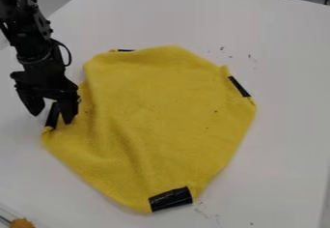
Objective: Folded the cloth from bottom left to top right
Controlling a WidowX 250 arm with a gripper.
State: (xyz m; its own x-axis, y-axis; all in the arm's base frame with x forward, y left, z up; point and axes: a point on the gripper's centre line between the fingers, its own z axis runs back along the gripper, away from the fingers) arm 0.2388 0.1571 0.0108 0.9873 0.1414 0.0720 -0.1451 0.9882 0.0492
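The black gripper (51,114) hangs at the left edge of the yellow cloth (161,111), its two fingers spread apart. One finger is over the cloth's left edge and the other is out over the white table. Between them shows a black-taped corner (51,116) of the cloth; whether they touch it I cannot tell. The cloth lies spread with soft creases on its left side. More black tape marks its bottom corner (171,199), its right edge (239,86) and its top left edge (126,50).
The white table (283,140) surrounds the cloth, with small dark marks above and below it. An orange-brown object (22,223) sits at the bottom left corner of the view. Dark items lie beyond the table's far edge at the top right.
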